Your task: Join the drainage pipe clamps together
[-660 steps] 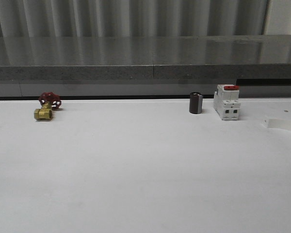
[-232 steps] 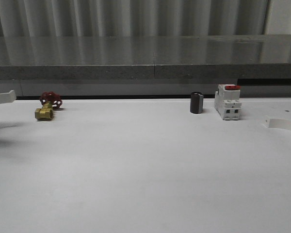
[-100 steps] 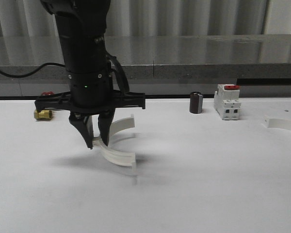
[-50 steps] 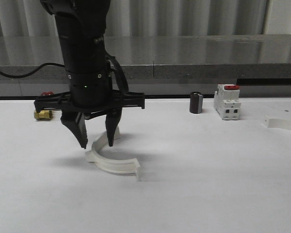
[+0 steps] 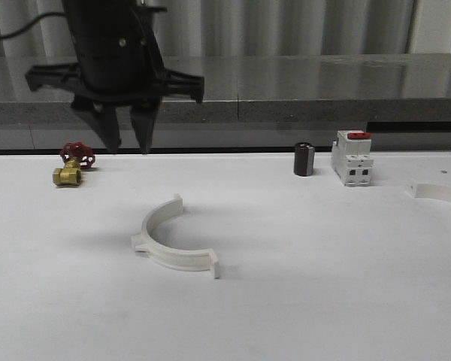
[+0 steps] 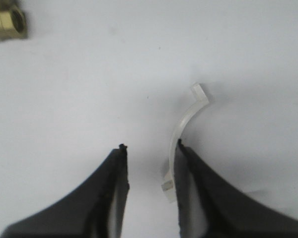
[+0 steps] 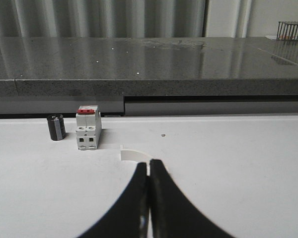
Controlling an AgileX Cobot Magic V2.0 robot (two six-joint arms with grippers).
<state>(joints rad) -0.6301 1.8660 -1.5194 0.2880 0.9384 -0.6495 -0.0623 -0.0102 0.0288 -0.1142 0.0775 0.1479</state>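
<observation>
One white half-ring drainage pipe clamp (image 5: 169, 244) lies flat on the white table, left of centre, its open side facing back right. My left gripper (image 5: 126, 147) hangs open well above and behind it, holding nothing. In the left wrist view the same clamp (image 6: 186, 124) curves just beyond one fingertip (image 6: 181, 148), apart from the open left gripper (image 6: 150, 148). The second clamp half (image 5: 440, 192) rests at the table's far right. In the right wrist view, that clamp half (image 7: 134, 154) lies just past the tips of my right gripper (image 7: 149, 162), which is shut with nothing between its fingers.
A brass valve with a red handle (image 5: 71, 167) sits at the back left. A black cylinder (image 5: 304, 159) and a white breaker with a red top (image 5: 353, 158) stand at the back right. A grey ledge (image 5: 286, 113) runs behind the table.
My left gripper opened, let go of the clamp half and rose up and slightly left. The clamp half now lies flat on the table.
</observation>
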